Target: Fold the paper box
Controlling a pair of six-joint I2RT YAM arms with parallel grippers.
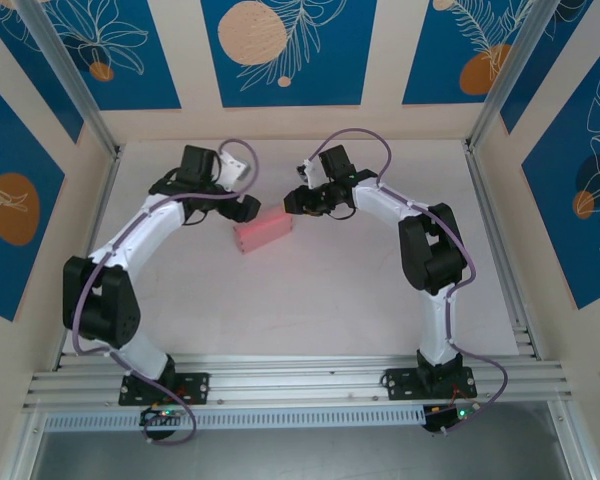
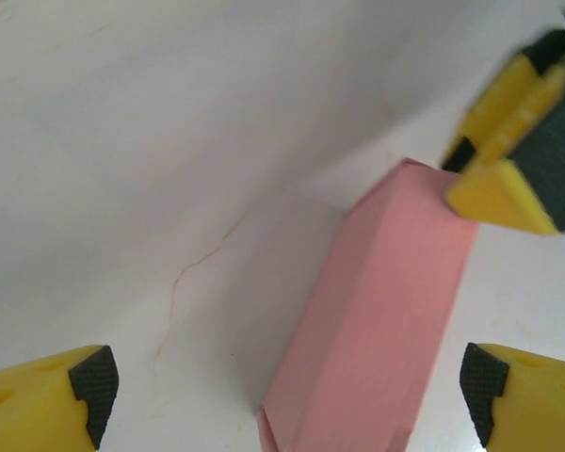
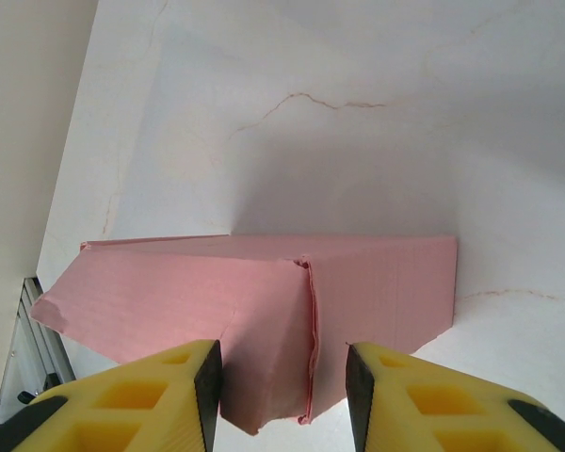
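The paper box [image 1: 263, 232] is a small pink rectangular box lying on the white table between the two arms. My left gripper [image 1: 245, 208] hovers at its left end, and its jaws [image 2: 287, 395] stand wide open. The box [image 2: 377, 330] lies between them, nearer the right finger, touching neither. My right gripper [image 1: 292, 200] is at the box's right end. Its fingers [image 3: 282, 386] are part open above the corner of the box [image 3: 264, 301], with a pad to each side of the end seam. One of its fingertips [image 2: 499, 193] hovers over the box's far end.
The white table [image 1: 330, 290] has hairline cracks in its surface. Beige walls with blue panels close it in at the back and sides. An aluminium rail [image 1: 300, 380] carrying both arm bases runs along the near edge.
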